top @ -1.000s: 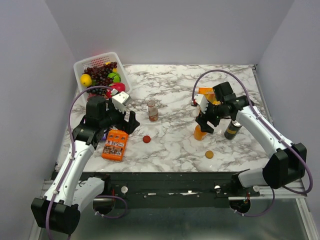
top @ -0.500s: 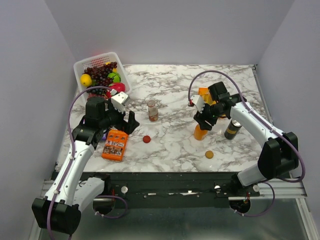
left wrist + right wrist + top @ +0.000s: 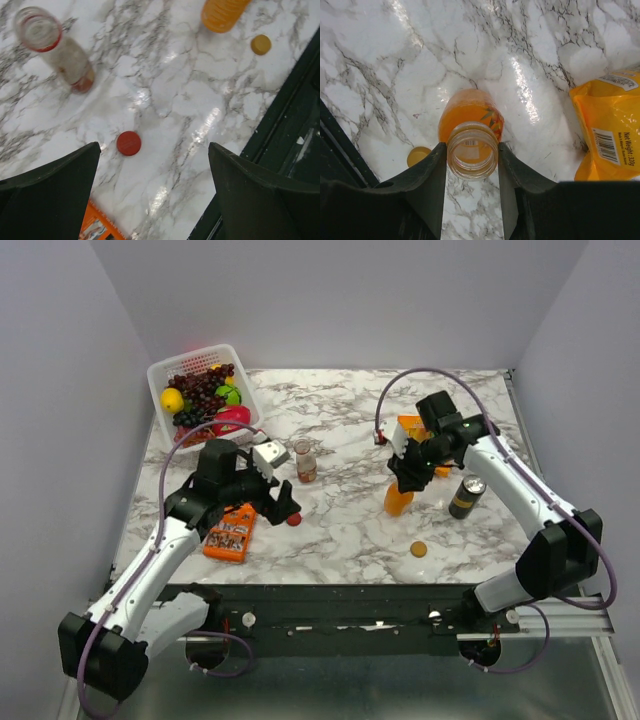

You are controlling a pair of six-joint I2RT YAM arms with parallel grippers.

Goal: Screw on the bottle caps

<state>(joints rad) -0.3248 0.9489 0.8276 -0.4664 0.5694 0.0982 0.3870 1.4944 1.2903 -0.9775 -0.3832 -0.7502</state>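
The orange bottle [image 3: 397, 504] stands uncapped on the marble at centre right. My right gripper [image 3: 407, 480] is shut on its open neck [image 3: 472, 150], one finger on each side. The orange cap [image 3: 418, 550] lies flat nearer the front edge and also shows in the right wrist view as the orange cap [image 3: 417, 156]. The clear bottle [image 3: 305, 462] with reddish-brown contents stands uncapped at the centre. The red cap [image 3: 294, 519] lies in front of it. My left gripper [image 3: 154, 150] hangs open above the marble, with the red cap [image 3: 129, 143] just inside its left finger.
A white basket [image 3: 240, 375] of fruit sits at the back left. An orange box [image 3: 231, 530] lies under the left arm. A black can [image 3: 465, 497] stands right of the orange bottle, and a yellow-orange packet [image 3: 610, 125] lies behind it. The table's black front rail [image 3: 295, 145] is close.
My right gripper has closed onto the orange bottle's neck. My left arm has swung right, bringing its open gripper over the red cap.
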